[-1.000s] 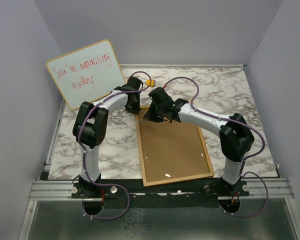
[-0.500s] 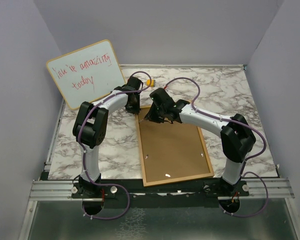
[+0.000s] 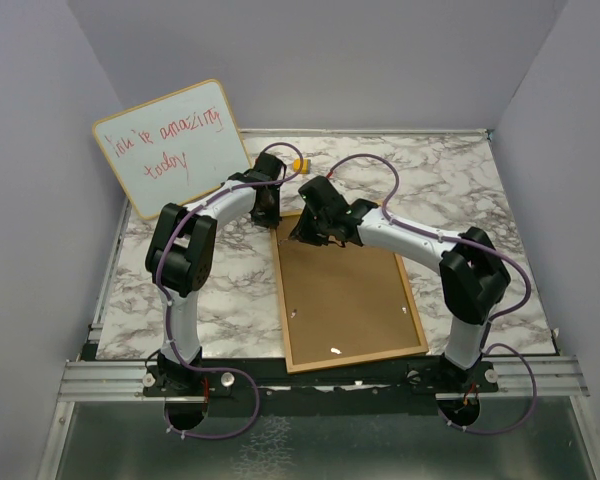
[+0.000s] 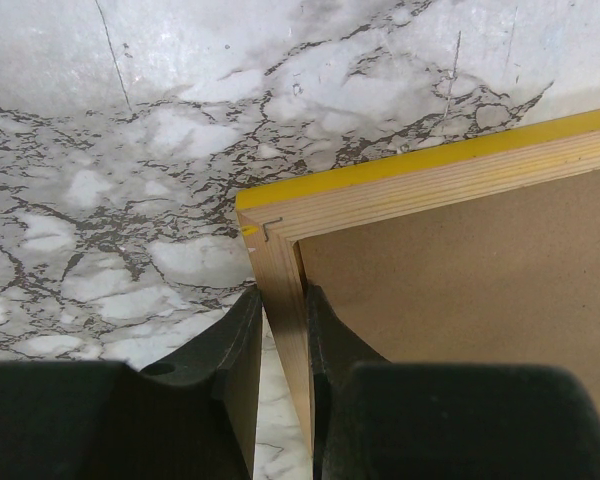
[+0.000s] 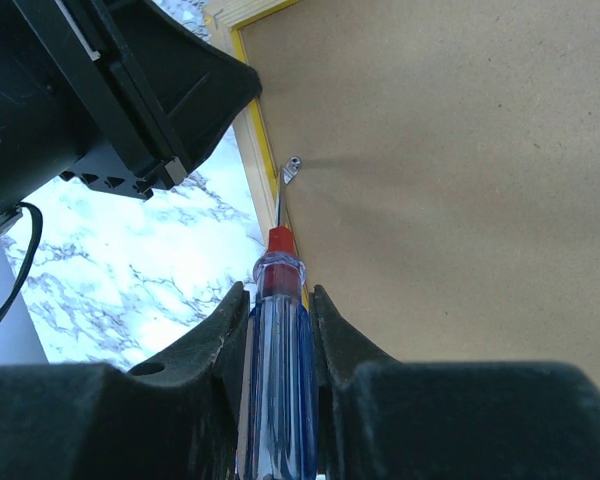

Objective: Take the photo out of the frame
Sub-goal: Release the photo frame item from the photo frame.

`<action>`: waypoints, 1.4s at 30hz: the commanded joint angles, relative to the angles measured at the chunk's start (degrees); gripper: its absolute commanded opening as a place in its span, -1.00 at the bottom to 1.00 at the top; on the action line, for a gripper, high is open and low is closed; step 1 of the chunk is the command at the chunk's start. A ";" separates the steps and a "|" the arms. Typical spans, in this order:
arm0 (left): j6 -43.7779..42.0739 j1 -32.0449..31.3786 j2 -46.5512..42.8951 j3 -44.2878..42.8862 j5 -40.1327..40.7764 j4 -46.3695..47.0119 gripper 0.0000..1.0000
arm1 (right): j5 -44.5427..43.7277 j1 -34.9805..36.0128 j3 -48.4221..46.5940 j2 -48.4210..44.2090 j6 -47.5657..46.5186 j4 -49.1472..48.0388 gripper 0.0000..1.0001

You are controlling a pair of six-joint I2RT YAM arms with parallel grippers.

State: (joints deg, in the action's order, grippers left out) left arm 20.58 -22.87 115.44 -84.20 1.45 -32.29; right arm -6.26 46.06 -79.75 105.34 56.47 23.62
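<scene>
- We see the frame lying face down on the marble table. It runs from the centre of the overhead view toward 6 o'clock, with its brown backing board facing up.
- The photo cannot be seen. We judge it to be under the backing, inside the frame.
- Our left gripper is pinched on the frame's wooden side rail at the 11 o'clock corner, one finger on each side of the rail. We take this as steadying the frame.
- Our right gripper is pressed onto a blue-handled screwdriver. The shaft points toward 12 o'clock in the wrist view, and the tip is at a small metal clip on the inner edge of the rail.
- We cannot tell whether that clip has been turned clear of the board.
- Progress looks early: the backing sits flat and nothing has been lifted.
- A few pale specks on the back toward 6 o'clock may be more fittings, but they are too small to tell.
- What remains, in our judgement, is to free the clips, lift the backing, then draw out the photo.
- A whiteboard leans at 10 o'clock, well apart.
</scene>
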 commanded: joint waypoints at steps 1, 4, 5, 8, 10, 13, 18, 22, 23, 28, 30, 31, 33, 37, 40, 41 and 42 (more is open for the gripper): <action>-2.03 0.28 1.54 -0.70 -1.37 -1.99 -1.00 | -1.92 0.17 -1.84 1.50 -1.08 0.66 -0.99; -2.12 0.34 1.39 -0.62 -1.32 -1.98 -1.00 | -1.36 0.15 -1.81 1.92 -1.18 -0.04 -0.99; -2.12 0.34 1.29 -0.61 -1.16 -1.98 -1.00 | -1.26 0.11 -1.89 2.08 -1.30 -0.02 -0.99; -2.12 0.33 1.19 -0.52 -0.93 -1.98 -1.00 | -1.19 0.21 -2.33 2.19 -1.40 0.94 -0.99; -2.12 0.30 1.27 -0.52 -1.05 -1.98 -1.00 | -1.16 0.16 -2.26 1.72 -1.48 0.55 -0.99; -2.12 0.29 1.35 -0.61 -1.14 -1.98 -1.00 | -1.11 0.20 -2.47 0.92 -1.79 -0.12 -0.99; -2.21 0.29 1.25 -0.61 -1.10 -1.98 -1.00 | -1.99 0.10 -3.18 1.87 -1.80 0.74 -0.99; -2.21 0.31 1.28 -0.61 -1.19 -1.98 -1.00 | -0.44 0.16 -3.76 3.50 -1.70 1.40 -0.99; -2.21 0.33 1.27 -0.61 -1.26 -1.98 -1.00 | -0.32 0.15 -3.94 3.81 -1.71 1.76 -0.99; -2.21 0.34 1.26 -0.70 -1.30 -1.98 -1.00 | -1.50 0.16 -4.72 3.77 -1.09 4.84 -0.99; -2.17 0.34 1.26 -0.70 -1.31 -1.98 -1.00 | -1.89 0.18 -4.57 3.36 -0.84 5.57 -0.99; -2.20 0.29 1.28 -0.70 -1.30 -1.98 -1.00 | -1.91 0.20 -4.41 3.10 -0.71 5.76 -0.99; -2.21 0.29 1.35 -0.70 -1.23 -1.98 -1.00 | -1.80 0.20 -3.92 2.37 -0.58 6.02 -0.99; -2.28 0.33 1.37 -0.67 -1.02 -1.98 -1.00 | -1.09 0.20 -1.90 0.67 -0.56 4.87 -0.99; -2.30 0.33 1.37 -0.66 -1.01 -1.98 -1.00 | -0.53 0.25 -1.19 0.53 -0.50 4.57 -0.99; -2.30 0.30 1.38 -0.62 -1.01 -2.03 -1.00 | -0.42 0.24 -1.35 0.60 -0.48 4.88 -0.99; -2.30 0.31 1.44 -0.61 -1.01 -1.99 -1.00 | -0.26 0.25 -1.50 0.73 -0.58 5.08 -0.99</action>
State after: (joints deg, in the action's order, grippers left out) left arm 20.32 -22.87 115.46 -84.20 1.34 -32.29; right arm -6.55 46.06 -82.24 107.24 55.92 25.80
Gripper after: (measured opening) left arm 0.212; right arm 0.241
